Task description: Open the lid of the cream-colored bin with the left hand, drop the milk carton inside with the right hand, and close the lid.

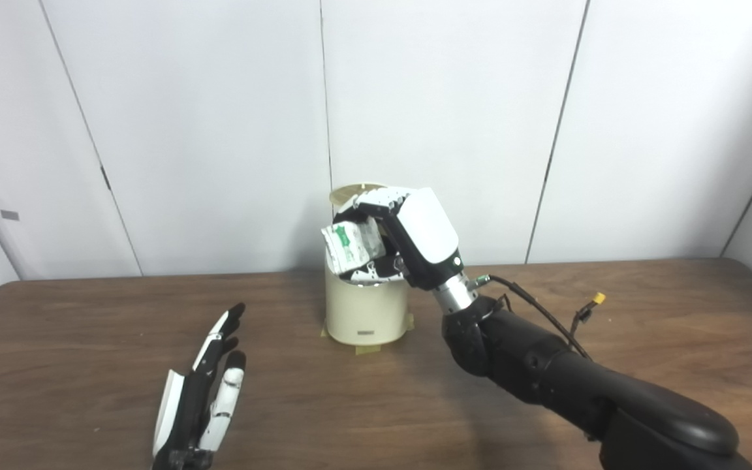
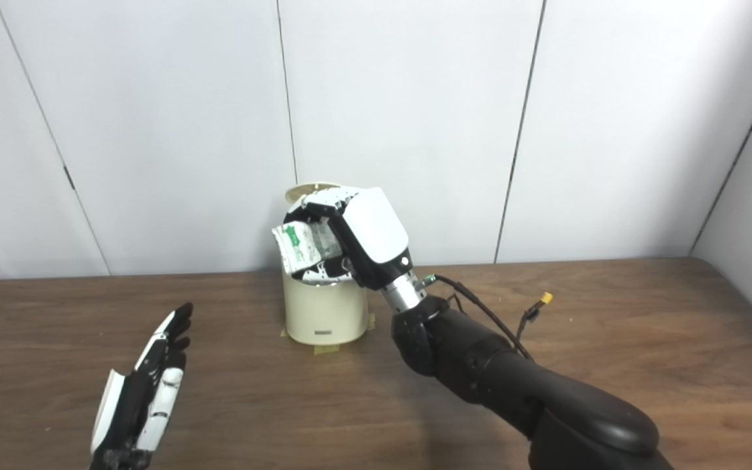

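Observation:
The cream-colored bin (image 1: 366, 313) stands at the back middle of the wooden table. Its lid (image 1: 350, 192) is tipped up behind the opening, mostly hidden by my right hand. My right hand (image 1: 408, 238) hovers over the bin's mouth, shut on the crumpled white-and-green milk carton (image 1: 350, 245), which hangs just above the rim. Down at the front left, my left hand (image 1: 203, 391) is open with fingers stretched out, well away from the bin and holding nothing.
Tan tape (image 1: 367, 349) fixes the bin's base to the table (image 1: 89, 346). A loose black cable with a yellow plug (image 1: 598, 299) trails from the right forearm. White wall panels (image 1: 219, 130) stand right behind the bin.

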### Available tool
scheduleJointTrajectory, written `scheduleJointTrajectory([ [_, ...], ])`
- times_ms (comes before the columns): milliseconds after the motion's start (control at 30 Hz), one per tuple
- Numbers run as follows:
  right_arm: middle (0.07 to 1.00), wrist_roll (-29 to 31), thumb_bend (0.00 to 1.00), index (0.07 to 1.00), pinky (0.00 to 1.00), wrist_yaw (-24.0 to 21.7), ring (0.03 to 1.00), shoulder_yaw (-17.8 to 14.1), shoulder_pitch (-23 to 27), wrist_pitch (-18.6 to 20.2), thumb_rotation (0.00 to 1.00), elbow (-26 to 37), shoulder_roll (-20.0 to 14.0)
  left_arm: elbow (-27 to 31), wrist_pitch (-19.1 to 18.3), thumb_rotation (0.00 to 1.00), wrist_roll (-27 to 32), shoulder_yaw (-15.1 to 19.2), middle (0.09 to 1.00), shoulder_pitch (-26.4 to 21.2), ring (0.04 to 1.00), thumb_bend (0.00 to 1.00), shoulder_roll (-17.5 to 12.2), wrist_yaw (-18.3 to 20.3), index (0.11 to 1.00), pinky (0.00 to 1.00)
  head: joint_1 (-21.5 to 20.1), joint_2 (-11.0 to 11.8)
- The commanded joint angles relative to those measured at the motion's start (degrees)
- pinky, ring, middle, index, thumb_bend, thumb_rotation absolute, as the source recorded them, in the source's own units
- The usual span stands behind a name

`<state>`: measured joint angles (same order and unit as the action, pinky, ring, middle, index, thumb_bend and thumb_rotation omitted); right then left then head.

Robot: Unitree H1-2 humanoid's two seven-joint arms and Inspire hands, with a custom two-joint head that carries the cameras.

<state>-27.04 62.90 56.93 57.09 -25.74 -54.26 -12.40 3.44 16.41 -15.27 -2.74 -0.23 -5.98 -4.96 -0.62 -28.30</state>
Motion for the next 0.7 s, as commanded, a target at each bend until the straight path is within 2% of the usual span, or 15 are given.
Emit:
scheduleJointTrajectory([
  [0, 0.496, 1.41, 0.52, 0.465, 0.42, 0.68, 0.461, -1.70, 3.52, -1.18, 0.00, 0.48, -1.09, -3.29, 1.48, 0.96, -0.72, -1.52, 0.946, 2.95, 0.934, 0.37, 2.45, -0.94, 0.932, 0.89, -0.01, -0.08],
  [333, 0.536, 2.05, 0.51, 0.434, 0.47, -2.35, 0.487, -3.79, 2.51, -1.18, 0.00, -0.08, -1.61, -3.29, 1.86, 0.95, -0.77, -1.69, 0.943, 2.84, 0.930, 0.35, 2.49, -0.90, 0.931, 0.89, 0.10, -0.06],
  [400, 0.511, 1.92, 0.52, 0.470, 0.49, -2.38, 0.463, -4.06, 2.32, -1.18, 0.00, 0.07, -1.66, -3.39, 1.98, 0.95, -0.83, -1.72, 0.941, 2.80, 0.929, 0.35, 2.42, -0.91, 0.928, 0.88, 0.07, -0.04],
  [433, 0.504, 1.85, 0.52, 0.475, 0.50, -2.23, 0.536, -4.15, 2.25, -1.18, 0.00, 0.08, -1.67, -3.30, 1.75, 0.95, -0.85, -1.72, 0.942, 2.82, 0.929, 0.35, 2.42, -0.86, 0.929, 0.89, 0.07, -0.04],
  [500, 0.498, 1.87, 0.53, 0.481, 0.52, -2.24, 0.610, -4.37, 2.13, -1.18, 0.00, 0.11, -1.66, -3.12, 1.14, 0.95, -0.79, -1.74, 0.945, 2.84, 0.932, 0.37, 2.41, -0.66, 0.931, 0.89, 0.11, -0.03],
  [533, 0.529, 1.98, 0.52, 0.468, 0.53, -2.52, 0.628, -4.58, 2.04, -1.18, 0.00, 0.19, -1.68, -3.09, 0.99, 0.95, -0.83, -1.74, 0.945, 2.84, 0.932, 0.37, 2.39, -0.62, 0.933, 0.89, 0.11, -0.03],
  [600, 0.639, 2.10, 0.52, 0.487, 0.56, -3.07, 0.663, -5.06, 1.87, -1.18, 0.10, 0.29, -1.73, -3.24, 1.18, 0.95, -0.69, -1.75, 0.945, 2.79, 0.931, 0.38, 2.36, -0.57, 0.933, 0.89, 0.09, 0.01],
  [667, 0.662, 1.98, 0.52, 0.491, 0.58, -3.42, 0.673, -5.67, 1.68, -1.18, 0.12, 0.40, -1.76, -3.36, 1.48, 0.95, -0.77, -1.77, 0.946, 2.73, 0.932, 0.37, 2.38, -0.66, 0.934, 0.89, 0.16, 0.01],
])
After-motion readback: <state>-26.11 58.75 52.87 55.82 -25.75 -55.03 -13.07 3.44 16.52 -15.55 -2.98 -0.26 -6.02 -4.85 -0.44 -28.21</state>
